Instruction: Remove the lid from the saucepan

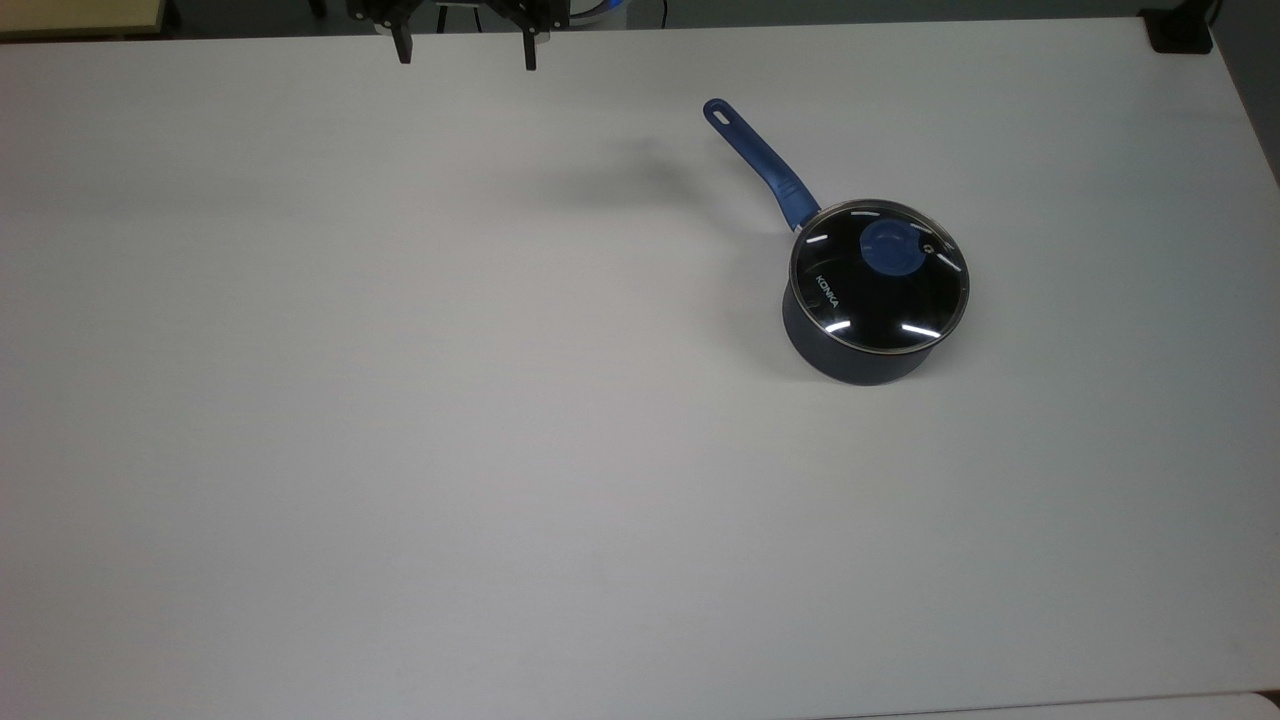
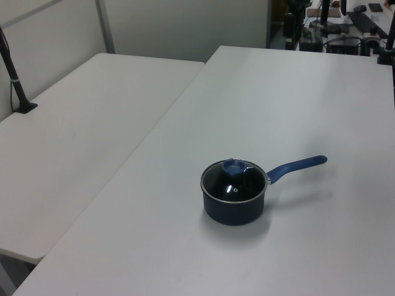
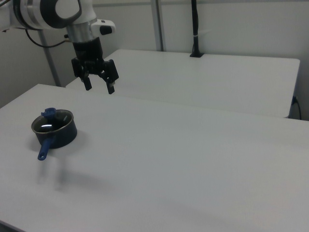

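The dark navy saucepan (image 1: pixel 850 350) (image 2: pixel 234 209) (image 3: pixel 63 135) sits on the white table with its long blue handle (image 1: pixel 760 165) (image 2: pixel 296 166) (image 3: pixel 44 147) sticking out. The clear glass lid (image 1: pixel 860 295) (image 2: pixel 231 185) (image 3: pixel 48 123) rests on it, blue knob (image 1: pixel 888 246) (image 2: pixel 232 166) (image 3: pixel 49 113) up. My gripper (image 1: pixel 466 55) (image 3: pixel 99 88) hangs open high above the table, far to the top view's upper left of the pan, with nothing between its fingers.
A second white table (image 2: pixel 74 135) (image 3: pixel 212 77) adjoins this one. A black post (image 3: pixel 194 29) (image 2: pixel 15 80) is clamped to it. Desk clutter (image 2: pixel 345 24) stands beyond the far end in the left view. A black clamp (image 1: pixel 1180 30) sits at the top view's upper right corner.
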Tool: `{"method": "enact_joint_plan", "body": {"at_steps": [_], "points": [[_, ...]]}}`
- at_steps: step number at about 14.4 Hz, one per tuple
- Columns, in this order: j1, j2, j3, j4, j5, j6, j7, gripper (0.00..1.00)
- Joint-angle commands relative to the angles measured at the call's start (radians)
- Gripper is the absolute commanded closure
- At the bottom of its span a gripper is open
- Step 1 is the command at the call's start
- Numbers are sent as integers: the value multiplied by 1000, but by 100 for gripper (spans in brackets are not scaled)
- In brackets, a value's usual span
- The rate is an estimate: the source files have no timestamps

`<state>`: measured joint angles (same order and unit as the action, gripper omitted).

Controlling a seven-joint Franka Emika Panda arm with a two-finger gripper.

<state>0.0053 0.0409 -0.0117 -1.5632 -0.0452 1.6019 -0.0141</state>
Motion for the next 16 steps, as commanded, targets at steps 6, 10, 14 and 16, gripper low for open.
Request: {"method": "enact_joint_plan", "body": {"at_steps": [6,10,14,16], "points": [[151,59,-5,-9,33,49,-4,0],[333,137,-5,14,99,125,13,0],[468,218,-5,15,87,301,254,0],[522,260,-7,21,73,364,330,0]]}}
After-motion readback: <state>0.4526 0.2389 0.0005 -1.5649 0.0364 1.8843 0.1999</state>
